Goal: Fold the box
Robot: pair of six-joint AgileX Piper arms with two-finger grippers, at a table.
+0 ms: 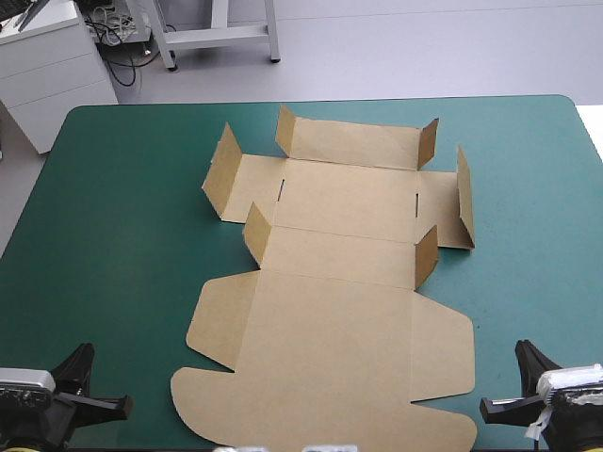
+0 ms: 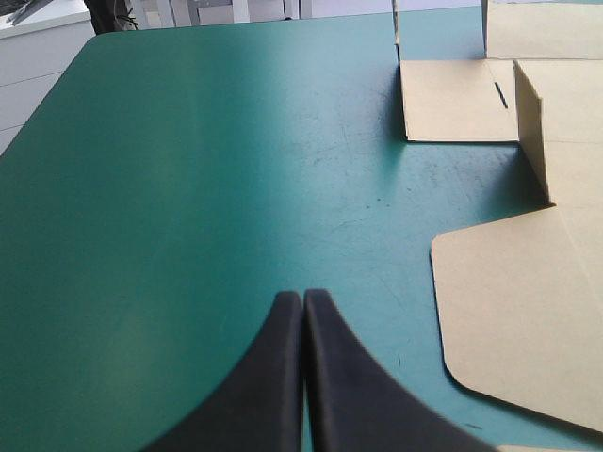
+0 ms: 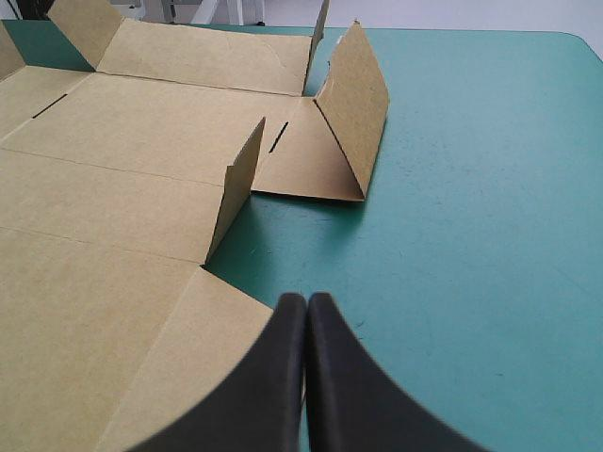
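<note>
2 grippers wait at the near corners of the table (image 1: pixel 122 188). For the left gripper (image 2: pixel 302 299), fingers pressed together and empty, the box (image 1: pixel 339 282) lies ahead to its right. It is flat at mid-table, long axis near-to-far. Equally closed on nothing, the right gripper (image 3: pixel 306 301) is nearer its edge, I judge.

In both wrist views much of the box (image 2: pixel 513 320) is cut off by the frame's edge, while the wide bases of the black fingers (image 2: pixel 268 395) are blurred and cropped there.
</note>
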